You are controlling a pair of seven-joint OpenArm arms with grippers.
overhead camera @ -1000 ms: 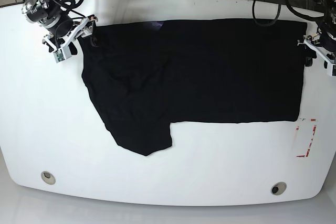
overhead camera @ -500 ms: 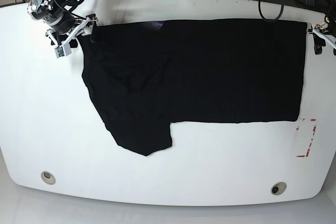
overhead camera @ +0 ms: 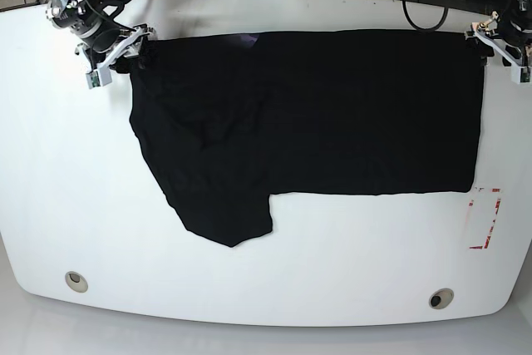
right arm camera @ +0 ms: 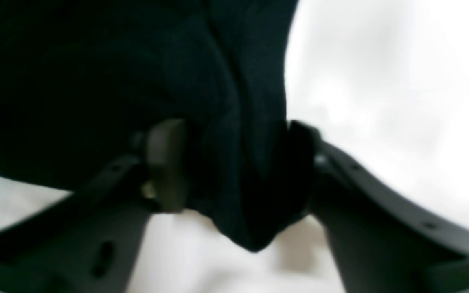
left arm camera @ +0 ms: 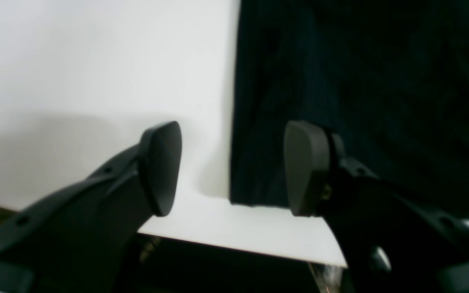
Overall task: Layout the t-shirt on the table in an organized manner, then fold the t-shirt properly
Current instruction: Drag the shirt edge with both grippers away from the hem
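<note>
The black t-shirt [overhead camera: 332, 114] lies spread flat on the white table [overhead camera: 83, 189], one sleeve [overhead camera: 224, 214] pointing to the front. My left gripper [overhead camera: 485, 47] is at the shirt's far right corner. In the left wrist view my left gripper [left arm camera: 232, 169] is open, and the corner of the t-shirt [left arm camera: 340, 81] lies between its fingers at the table edge [left arm camera: 234, 228]. My right gripper [overhead camera: 140, 49] is at the far left corner. In the right wrist view my right gripper [right arm camera: 234, 162] is open, with a bunched fold of the t-shirt [right arm camera: 238, 183] filling the gap.
A purple label [overhead camera: 247, 38] shows at the shirt's far edge. Red tape marks [overhead camera: 486, 218] sit at the right. Two grommet holes [overhead camera: 76, 280] [overhead camera: 440, 298] lie near the front edge. Cables hang behind the table's far edge.
My left gripper has moved toward the far edge, onto the shirt's far right corner. My right gripper has shifted back and in around the far left corner. The shirt has not moved.
</note>
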